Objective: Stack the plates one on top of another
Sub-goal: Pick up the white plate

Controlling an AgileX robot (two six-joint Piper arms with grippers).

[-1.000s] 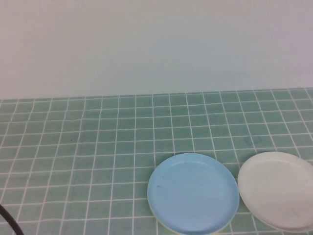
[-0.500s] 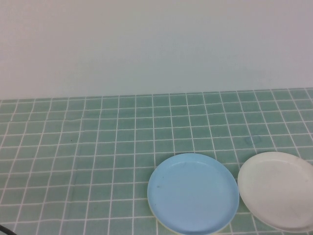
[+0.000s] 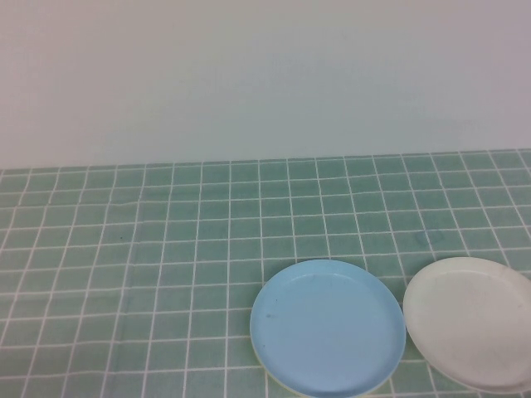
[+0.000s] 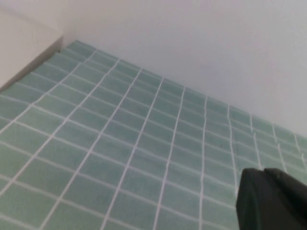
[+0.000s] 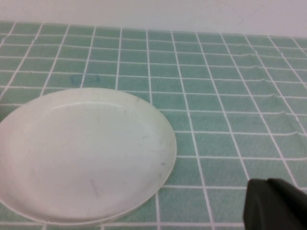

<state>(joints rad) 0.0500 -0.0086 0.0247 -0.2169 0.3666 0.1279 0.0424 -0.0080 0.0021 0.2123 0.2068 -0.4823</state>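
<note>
The high view shows a green tiled table (image 3: 166, 249) with white grout lines, backed by a plain pale wall (image 3: 265, 75). Two plates lie flat near its front edge, toward the right: the light blue plate (image 3: 328, 326) and, just beside it on the right, the white plate (image 3: 471, 322), whose far side runs out at the right edge of the view. The two rims touch, with no tile showing between them. A sliver of yellow (image 3: 286, 385) peeks out from under the front rim of the light blue plate, so a yellow plate appears to lie beneath it; little more of it can be made out. Neither arm appears in the high view. The right wrist view alone shows the right gripper (image 5: 276, 203) as a dark shape, closed and holding nothing, raised above the tiles near the white plate (image 5: 84, 153); this view also shows faint scuff marks on that plate's surface and a smudged mark on a tile beyond it. The left wrist view alone shows the left gripper (image 4: 271, 199), likewise a dark closed shape with nothing in it, over bare tiles (image 4: 120, 143) toward the table's left side, where the wall meets the table's back edge; no plate appears there.
</note>
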